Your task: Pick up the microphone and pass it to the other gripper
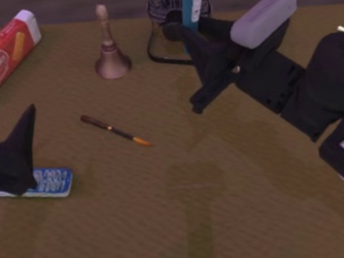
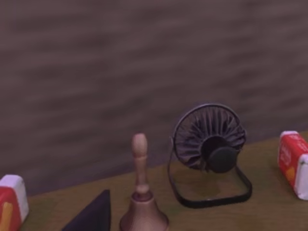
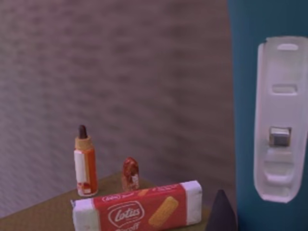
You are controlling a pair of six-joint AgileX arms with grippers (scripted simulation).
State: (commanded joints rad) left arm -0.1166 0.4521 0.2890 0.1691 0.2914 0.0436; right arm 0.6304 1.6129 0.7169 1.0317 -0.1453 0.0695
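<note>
microphone (image 1: 192, 6) — in right gripper (image 1: 180, 37)

A big brown table (image 1: 183, 211) fills the room's middle. Its top looks a bit rough, like woven cloth, maybe. Soft dark shadows lie on it. Past the far edge stands a grey-purple wall (image 2: 120, 67) with faint wavy lines running across it.

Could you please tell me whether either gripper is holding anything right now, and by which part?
The right gripper holds the microphone by its teal handle; the left gripper holds nothing.
</note>
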